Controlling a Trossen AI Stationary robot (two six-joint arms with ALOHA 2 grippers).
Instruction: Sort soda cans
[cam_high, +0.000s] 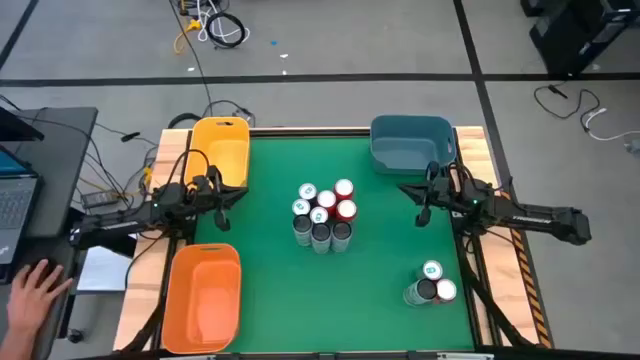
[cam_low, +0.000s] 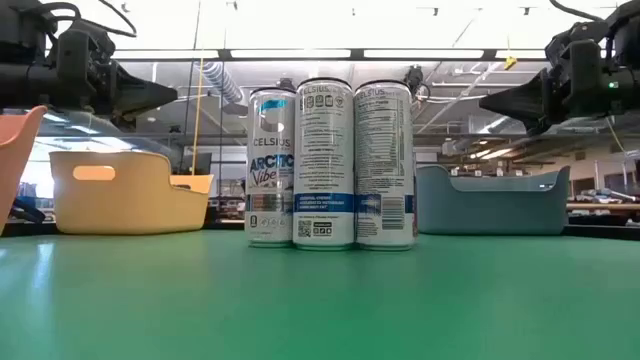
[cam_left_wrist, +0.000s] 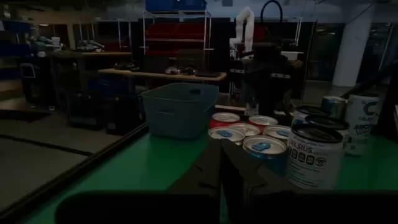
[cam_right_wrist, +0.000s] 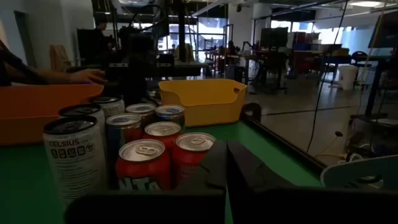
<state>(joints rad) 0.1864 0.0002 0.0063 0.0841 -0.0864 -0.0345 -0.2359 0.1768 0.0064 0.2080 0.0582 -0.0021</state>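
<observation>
A tight cluster of soda cans (cam_high: 322, 212) stands upright on the green table's middle: red, dark and silver ones with teal-marked tops. Both wrist views show it, the left (cam_left_wrist: 261, 134) and the right (cam_right_wrist: 143, 149). Three more cans (cam_high: 431, 285) stand near the right front corner. My left gripper (cam_high: 222, 197) hovers left of the cluster beside the yellow bin, shut (cam_left_wrist: 221, 165). My right gripper (cam_high: 420, 197) hovers right of the cluster beside the blue bin, shut (cam_right_wrist: 227, 163). Neither touches a can.
A yellow bin (cam_high: 221, 150) sits at the far left, an orange bin (cam_high: 205, 293) at the near left and a blue bin (cam_high: 412, 143) at the far right. Green table shows between the cluster and each gripper. A person's hand (cam_high: 35, 290) rests by a laptop, off the table's left.
</observation>
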